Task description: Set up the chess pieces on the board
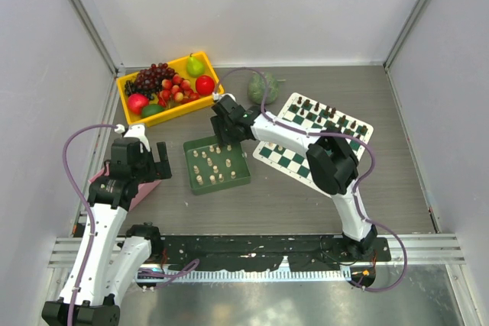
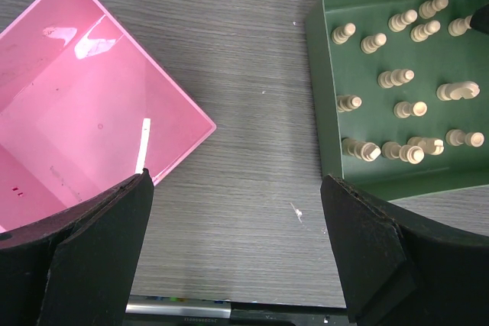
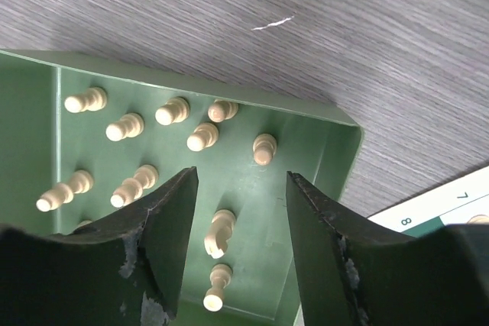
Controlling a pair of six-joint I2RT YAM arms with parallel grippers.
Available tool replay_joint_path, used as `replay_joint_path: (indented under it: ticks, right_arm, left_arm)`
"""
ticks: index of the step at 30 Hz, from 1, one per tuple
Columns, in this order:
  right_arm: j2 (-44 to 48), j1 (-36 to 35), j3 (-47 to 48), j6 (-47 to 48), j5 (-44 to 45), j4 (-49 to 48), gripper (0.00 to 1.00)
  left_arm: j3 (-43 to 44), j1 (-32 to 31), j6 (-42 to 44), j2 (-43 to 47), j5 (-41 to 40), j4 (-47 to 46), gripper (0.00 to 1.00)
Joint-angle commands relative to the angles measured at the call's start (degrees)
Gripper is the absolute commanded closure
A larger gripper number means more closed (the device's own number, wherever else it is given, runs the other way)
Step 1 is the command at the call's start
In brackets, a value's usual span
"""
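Several cream chess pieces (image 3: 220, 232) stand in a plain green tray (image 1: 217, 164), also in the left wrist view (image 2: 397, 78). The checkered board (image 1: 290, 161) lies right of the tray with dark pieces (image 1: 328, 116) along its far side. My right gripper (image 3: 241, 219) is open above the tray's far right part, its jaws on either side of a cream knight and a pawn (image 3: 216, 288), touching neither. It shows in the top view (image 1: 226, 124). My left gripper (image 2: 237, 257) is open and empty over bare table, between a pink box and the tray.
A pink box (image 2: 84, 112) lies by the left arm. A yellow bin of fruit (image 1: 168, 85) stands at the back left. A green lump (image 1: 263, 88) lies behind the board. Grey walls enclose the table.
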State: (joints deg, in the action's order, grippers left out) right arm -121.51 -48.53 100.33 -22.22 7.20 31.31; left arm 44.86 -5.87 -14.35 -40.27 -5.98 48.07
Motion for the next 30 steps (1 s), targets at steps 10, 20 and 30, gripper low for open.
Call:
replay_joint_path:
  ticks: [10, 20, 30]
  right_arm:
    - [-3.8, -0.7, 5.6, 1.6, 4.1, 3.1, 0.53]
    - [-6.4, -0.7, 7.5, 1.6, 4.7, 4.4, 0.60]
    - [-7.3, -0.7, 7.8, 2.0, 4.8, 5.0, 0.67]
  left_arm:
    - [1.4, 0.2, 0.8, 0.0, -0.5, -0.6, 0.00]
    - [1.4, 0.3, 0.8, 0.0, -0.5, -0.5, 0.01]
    - [1.4, 0.2, 0.8, -0.1, -0.7, -0.4, 0.00]
